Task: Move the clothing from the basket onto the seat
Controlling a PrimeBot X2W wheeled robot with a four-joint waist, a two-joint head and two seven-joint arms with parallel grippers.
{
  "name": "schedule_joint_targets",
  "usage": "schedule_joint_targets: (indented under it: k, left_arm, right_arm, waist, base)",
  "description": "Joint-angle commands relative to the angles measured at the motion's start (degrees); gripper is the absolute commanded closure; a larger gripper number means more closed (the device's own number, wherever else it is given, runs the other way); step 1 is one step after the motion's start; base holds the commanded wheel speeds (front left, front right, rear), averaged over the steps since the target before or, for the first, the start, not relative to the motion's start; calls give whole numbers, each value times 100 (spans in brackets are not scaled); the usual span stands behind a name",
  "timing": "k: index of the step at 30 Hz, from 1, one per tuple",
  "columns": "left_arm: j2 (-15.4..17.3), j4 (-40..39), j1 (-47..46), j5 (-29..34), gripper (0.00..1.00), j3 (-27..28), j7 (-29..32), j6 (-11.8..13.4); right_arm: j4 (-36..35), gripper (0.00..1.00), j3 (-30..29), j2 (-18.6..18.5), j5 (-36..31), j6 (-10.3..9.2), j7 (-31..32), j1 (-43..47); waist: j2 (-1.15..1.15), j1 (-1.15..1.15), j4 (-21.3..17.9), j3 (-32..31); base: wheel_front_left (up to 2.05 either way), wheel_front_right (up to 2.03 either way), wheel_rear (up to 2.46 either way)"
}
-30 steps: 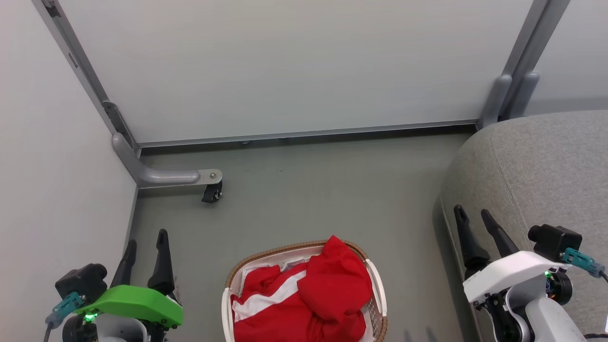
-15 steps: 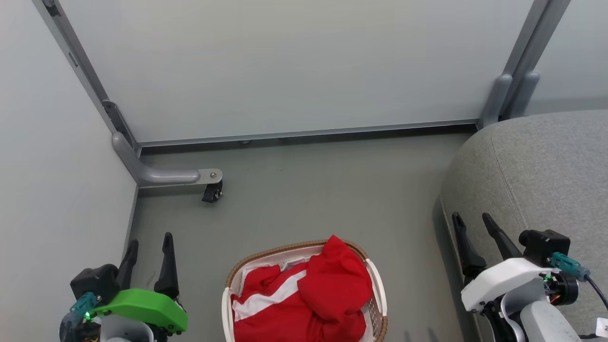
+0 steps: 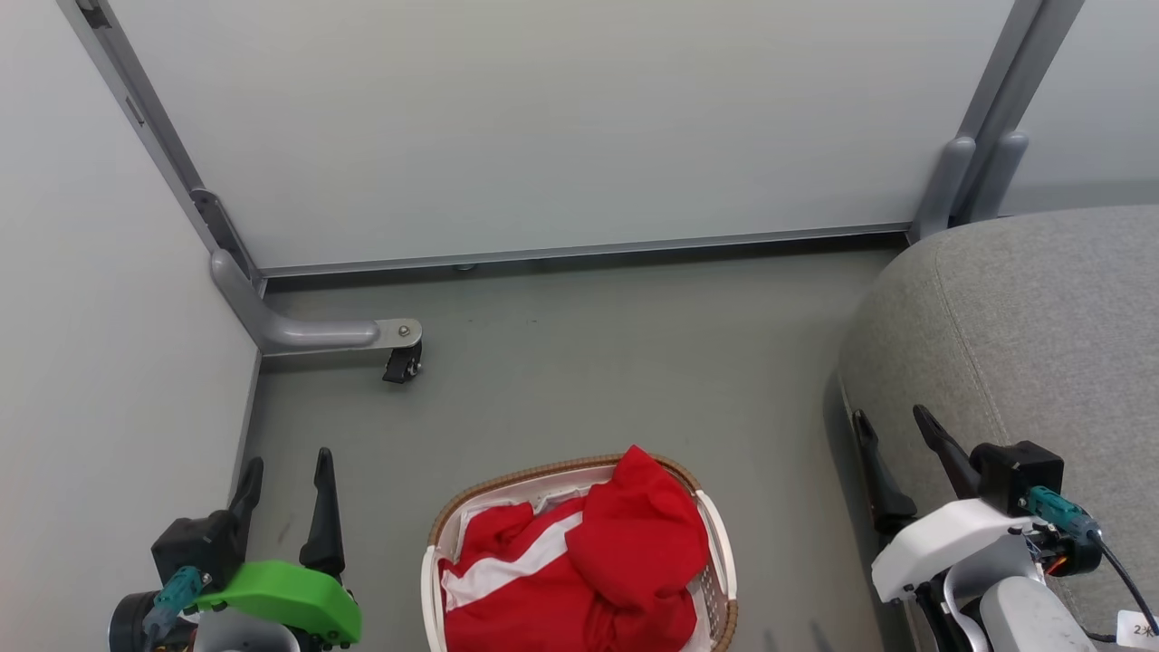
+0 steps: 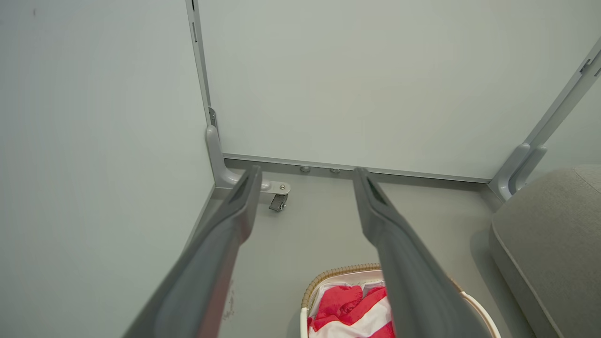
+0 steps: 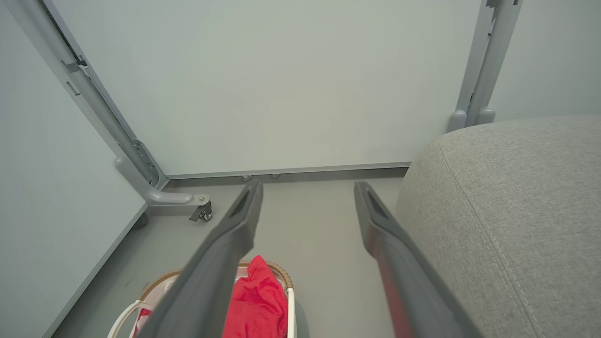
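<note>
Claws gape empty: left claw (image 3: pixel 290 458) and right claw (image 3: pixel 888 413) flank the basket (image 3: pixel 543 471).

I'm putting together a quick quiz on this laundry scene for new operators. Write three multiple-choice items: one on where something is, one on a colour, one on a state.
1. Where does the basket stand?
A. On a table.
B. On the floor, beside the seat.
C. On a shelf.

2. What colour is most of the clothing?
A. Red.
B. Blue.
C. Yellow.

3. How does the left gripper stand?
A. Shut on the clothing.
B. Shut on the basket rim.
C. Open, fingers apart, holding nothing.

Answers:
1. B, because grey floor lies between basket and seat in the head view.
2. A, because red fabric with white bands fills the basket.
3. C, because the left wrist view shows bare floor between the fingers.
</note>
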Motion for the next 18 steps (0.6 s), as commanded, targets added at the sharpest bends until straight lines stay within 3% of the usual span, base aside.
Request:
schedule_joint_targets:
  k: [1,18]
  left_arm:
    - [-16,-40,10,133,0,25,-52,-9]
    - [-75,20,-653,779,0,-264,-249,-121]
  right_arm:
    - [-21,0,-10,-20,-147,2,-54,-74]
    - [-372,0,2,125,-1102,0,-248,-713]
  waist:
    - [0,0,-9,26]
    - [0,0,-257,1241]
  base:
    - [0,0,0]
    - [0,0,0]
